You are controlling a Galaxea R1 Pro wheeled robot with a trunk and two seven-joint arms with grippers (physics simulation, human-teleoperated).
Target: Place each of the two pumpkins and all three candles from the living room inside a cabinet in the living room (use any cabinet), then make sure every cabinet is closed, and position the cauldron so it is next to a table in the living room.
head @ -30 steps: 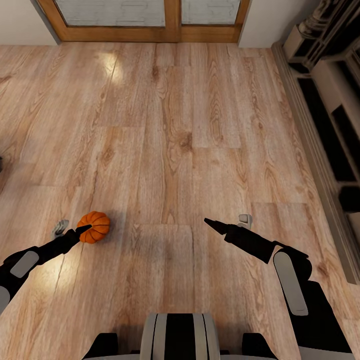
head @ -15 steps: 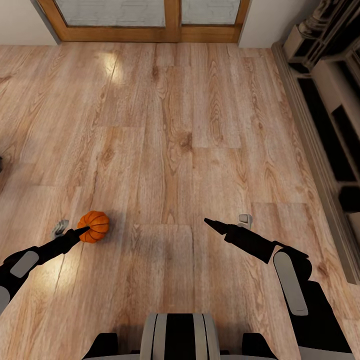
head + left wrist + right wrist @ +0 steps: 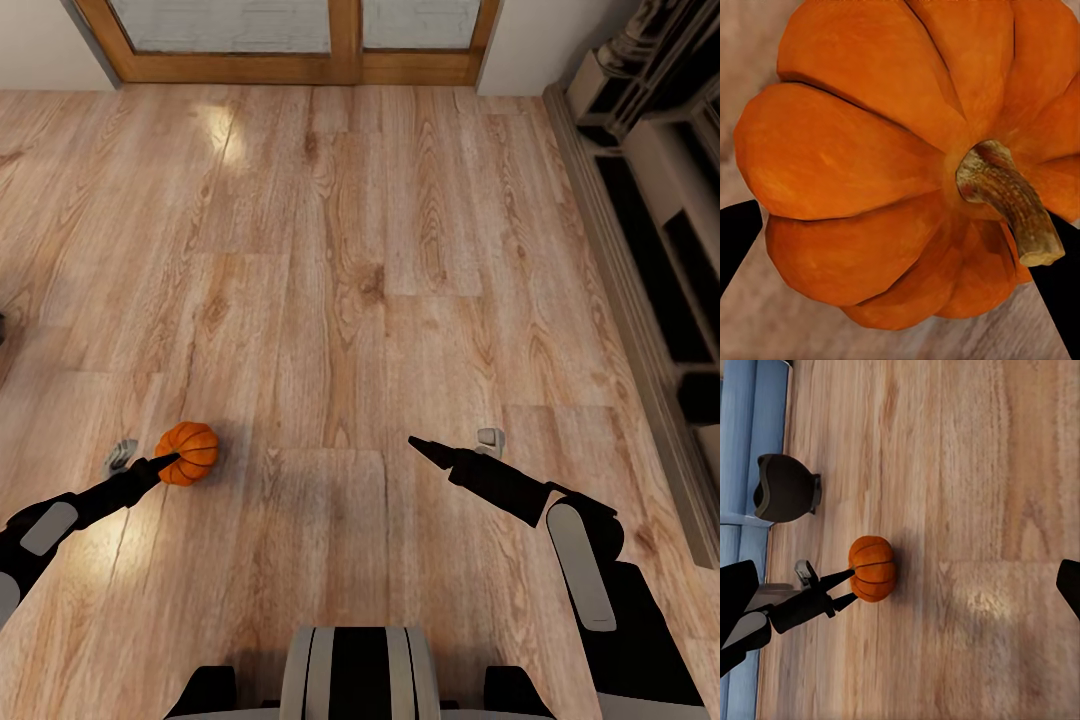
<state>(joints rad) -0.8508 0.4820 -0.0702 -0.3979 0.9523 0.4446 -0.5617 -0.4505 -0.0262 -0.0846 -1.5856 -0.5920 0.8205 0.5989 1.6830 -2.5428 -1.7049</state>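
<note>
Left wrist view: pumpkin (image 3: 877, 165) cropped; left pincer (image 3: 172, 460) tips mostly hidden.

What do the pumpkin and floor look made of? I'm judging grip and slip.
Pumpkin: looks like real matte orange rind, ribbed, with a rough, dry woody stem. Floor: wood-look planks with visible grain and knots, semi-gloss judging by the light glare; solid wood or laminate is unclear.

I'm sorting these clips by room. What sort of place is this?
Probably a living room: a pale wood plank floor, a wood-framed glazed door, and dark shelving along one wall. The left claw is at a ribbed orange pumpkin.
</note>
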